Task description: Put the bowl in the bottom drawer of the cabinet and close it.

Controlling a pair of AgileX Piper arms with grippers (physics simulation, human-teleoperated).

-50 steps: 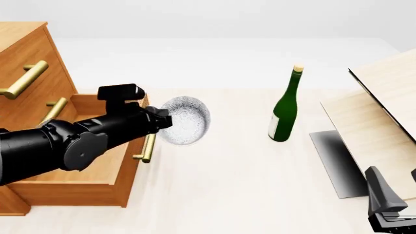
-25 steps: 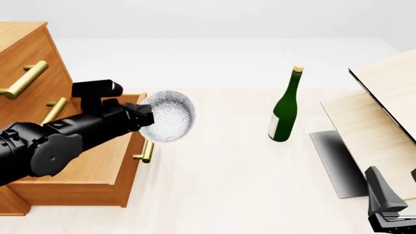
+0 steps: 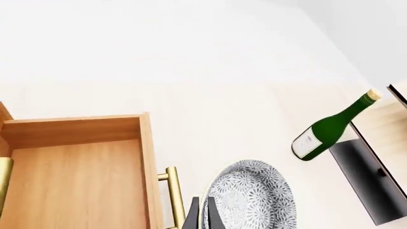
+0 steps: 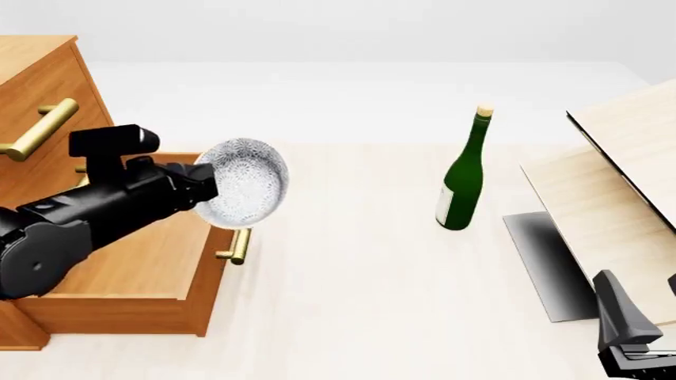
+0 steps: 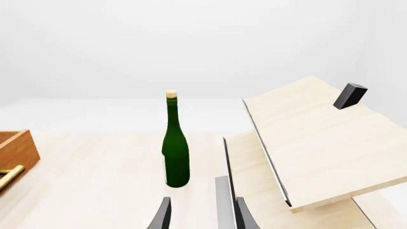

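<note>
left gripper (image 4: 201,192) clenched on bowl (image 4: 242,182) rim, bowl tipped on edge, held in air just past drawer (image 4: 148,269) front, above its handle (image 4: 239,245). drawer pulled open. right gripper (image 5: 200,214) fingers apart, holding nothing.

White bowl (image 4: 244,192) with grey speckled pattern; orange-brown cabinet (image 4: 47,95) and bottom drawer (image 4: 158,273), brass handles; green bottle (image 4: 463,176), white label, tan cork; pale cream surface (image 4: 370,293); black arm.
</note>
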